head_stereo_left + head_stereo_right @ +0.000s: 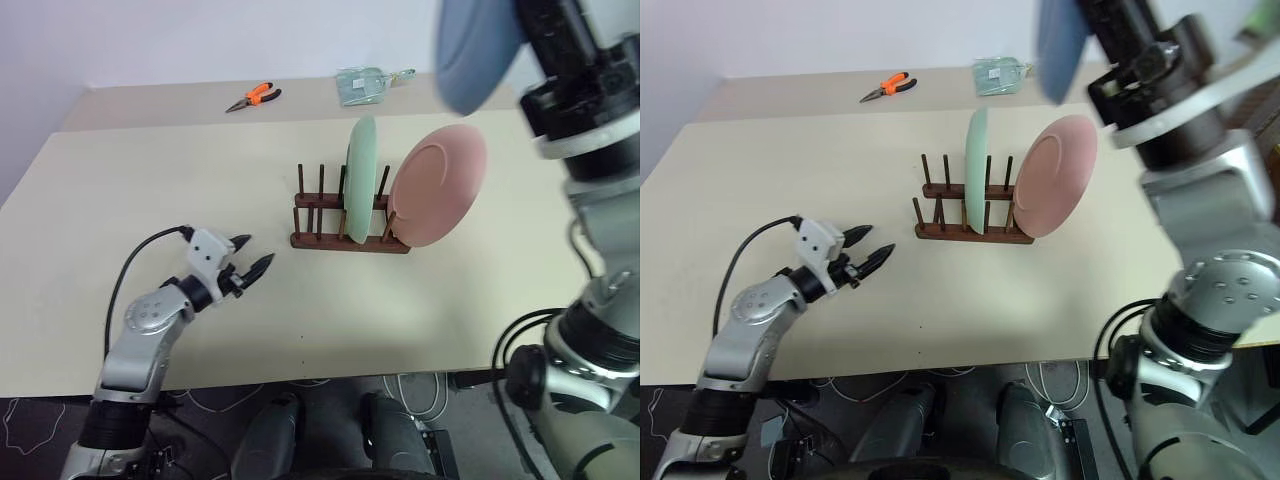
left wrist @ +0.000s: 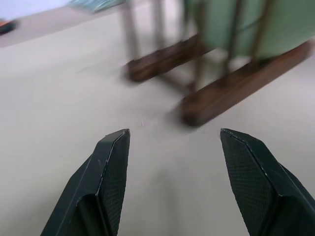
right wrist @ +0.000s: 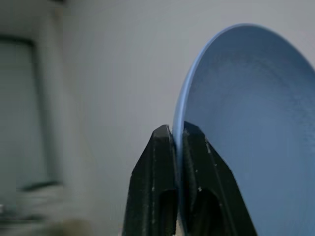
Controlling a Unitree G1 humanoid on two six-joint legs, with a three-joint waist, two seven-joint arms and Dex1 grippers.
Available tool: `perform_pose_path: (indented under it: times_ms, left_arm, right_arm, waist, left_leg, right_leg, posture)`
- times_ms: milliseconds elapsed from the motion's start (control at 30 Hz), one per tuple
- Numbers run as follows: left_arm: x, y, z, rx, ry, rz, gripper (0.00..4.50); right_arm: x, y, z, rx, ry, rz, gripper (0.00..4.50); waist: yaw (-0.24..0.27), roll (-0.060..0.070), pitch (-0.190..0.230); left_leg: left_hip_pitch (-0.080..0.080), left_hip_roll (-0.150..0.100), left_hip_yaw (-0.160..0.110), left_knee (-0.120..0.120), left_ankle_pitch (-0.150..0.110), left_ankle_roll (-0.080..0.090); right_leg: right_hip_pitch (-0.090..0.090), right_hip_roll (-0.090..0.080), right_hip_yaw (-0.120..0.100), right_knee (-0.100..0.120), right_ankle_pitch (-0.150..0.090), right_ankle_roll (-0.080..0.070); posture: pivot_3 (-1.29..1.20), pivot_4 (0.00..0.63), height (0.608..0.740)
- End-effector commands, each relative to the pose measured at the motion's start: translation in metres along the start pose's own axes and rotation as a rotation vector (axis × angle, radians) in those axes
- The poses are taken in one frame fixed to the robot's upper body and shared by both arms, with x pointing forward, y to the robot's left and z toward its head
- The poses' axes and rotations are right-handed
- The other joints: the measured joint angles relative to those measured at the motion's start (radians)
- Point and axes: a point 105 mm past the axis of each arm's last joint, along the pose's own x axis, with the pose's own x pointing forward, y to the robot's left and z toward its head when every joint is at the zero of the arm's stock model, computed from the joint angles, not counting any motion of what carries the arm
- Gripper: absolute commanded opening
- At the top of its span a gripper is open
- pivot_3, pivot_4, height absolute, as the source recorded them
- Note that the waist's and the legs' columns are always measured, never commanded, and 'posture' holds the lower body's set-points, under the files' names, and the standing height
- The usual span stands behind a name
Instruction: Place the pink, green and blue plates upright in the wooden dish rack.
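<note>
Right gripper (image 3: pixel 176 135) pinches blue plate (image 3: pixel 246 128) by its rim, high above rack (image 1: pixel 345 240). Green (image 1: pixel 360 180) and pink (image 1: pixel 440 185) already racked. Left gripper (image 1: pixel 250 262) apart, empty. Risk: thin rim grip slips, or plate knocks pink one on descent.

No writing, label, brand or number can be read anywhere here: the plates, the rack, the tools on the table and the robot's arms all look unmarked from where I stand
</note>
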Motion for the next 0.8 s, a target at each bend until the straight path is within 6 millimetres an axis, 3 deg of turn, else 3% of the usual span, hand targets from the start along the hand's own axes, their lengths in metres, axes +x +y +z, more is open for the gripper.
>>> perform_pose_path:
  times_ms: [33, 167, 267, 467, 800]
  left_arm:
    - [-0.009, 0.010, 0.008, 0.038, -0.036, 0.032, 2.99]
    - [-0.012, 0.007, 0.004, 0.029, -0.029, 0.037, 2.99]
    - [-0.013, 0.000, 0.002, 0.020, -0.029, 0.034, 2.99]
    - [-0.010, -0.008, 0.002, 0.004, -0.032, 0.019, 2.99]
    - [-0.003, -0.015, 0.002, -0.007, -0.032, -0.012, 2.99]
  right_arm:
    - [0.010, 0.017, -0.022, 0.215, 0.037, 0.067, 0.07]
    - [0.018, -0.007, -0.071, 0.345, 0.143, -0.099, 0.07]
    - [0.017, -0.023, -0.095, 0.368, 0.204, -0.205, 0.07]
    - [0.016, -0.031, -0.110, 0.395, 0.234, -0.278, 0.07]
    - [0.019, -0.033, -0.117, 0.410, 0.250, -0.302, 0.07]
  waist:
    - [0.001, 0.001, 0.000]
    - [-0.005, 0.001, 0.000]
    - [-0.014, 0.001, 0.000]
    - [-0.020, 0.001, 0.000]
    - [-0.022, 0.002, 0.000]
  left_leg:
    - [0.000, 0.000, 0.000, 0.000, 0.000, 0.000]
    - [0.000, 0.000, 0.000, 0.000, 0.000, 0.000]
    - [0.001, 0.000, 0.000, 0.000, 0.000, 0.000]
    - [0.000, 0.000, 0.000, -0.001, 0.000, -0.001]
    - [0.000, 0.000, 0.000, -0.001, 0.000, -0.001]
  right_leg:
    - [0.000, 0.000, 0.000, 0.001, 0.000, 0.000]
    - [-0.001, 0.001, 0.000, 0.001, 0.000, 0.000]
    - [-0.001, 0.001, 0.000, 0.002, 0.001, 0.001]
    - [-0.002, 0.002, 0.000, 0.003, 0.002, 0.003]
    - [-0.003, 0.002, 0.000, 0.004, 0.002, 0.003]
  posture:
    - [0.00, 0.150, 0.732]
    - [0.00, 0.150, 0.732]
    - [0.00, 0.150, 0.732]
    - [0.00, 0.150, 0.732]
    - [0.00, 0.150, 0.732]
